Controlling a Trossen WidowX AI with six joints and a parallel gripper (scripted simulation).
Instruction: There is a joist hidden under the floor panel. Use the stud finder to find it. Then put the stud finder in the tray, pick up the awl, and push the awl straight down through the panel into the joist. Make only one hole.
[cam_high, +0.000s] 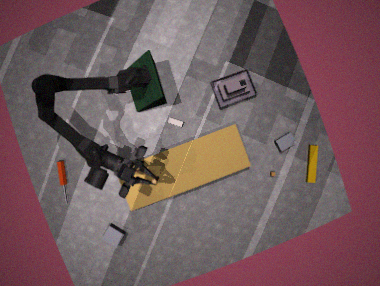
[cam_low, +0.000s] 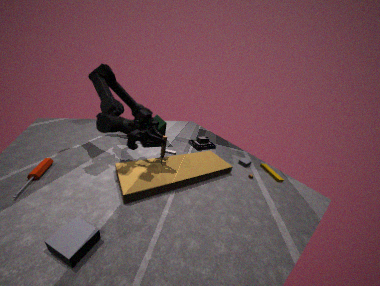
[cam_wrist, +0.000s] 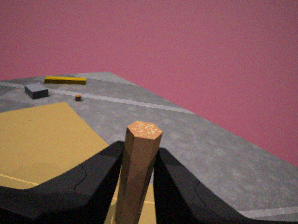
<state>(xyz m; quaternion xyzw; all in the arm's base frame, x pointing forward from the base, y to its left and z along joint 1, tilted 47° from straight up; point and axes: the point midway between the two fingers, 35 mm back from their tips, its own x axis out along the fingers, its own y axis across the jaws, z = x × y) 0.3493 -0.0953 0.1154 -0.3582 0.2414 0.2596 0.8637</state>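
Panel, the long yellow floor slab, is the largest thing beneath the jaws and stretches well away ahead of them toward its far end; the arm reaches over its near end. A faint line crosses it ahead of the jaws, though I cannot tell what that line marks.

Next in size is the gripper, whose jaws are closed to a narrow gap around the wooden handle of the awl, one dark finger on each side. The handle stands nearly upright between them with its thin metal tip pointing down toward the panel, just above or touching its surface (the exterior view leaves this unclear). Held that way, a straight downward push should drive the point through without skewing, which matters with only one hole allowed.

Well beyond the jaws, past the panel, sits the grey tray, and the stud finder appears to lie inside it, out of the way, so that step looks done.

Behind the jaws lies an orange screwdriver, well apart. A small white block rests off to one side, between the panel and the tray.
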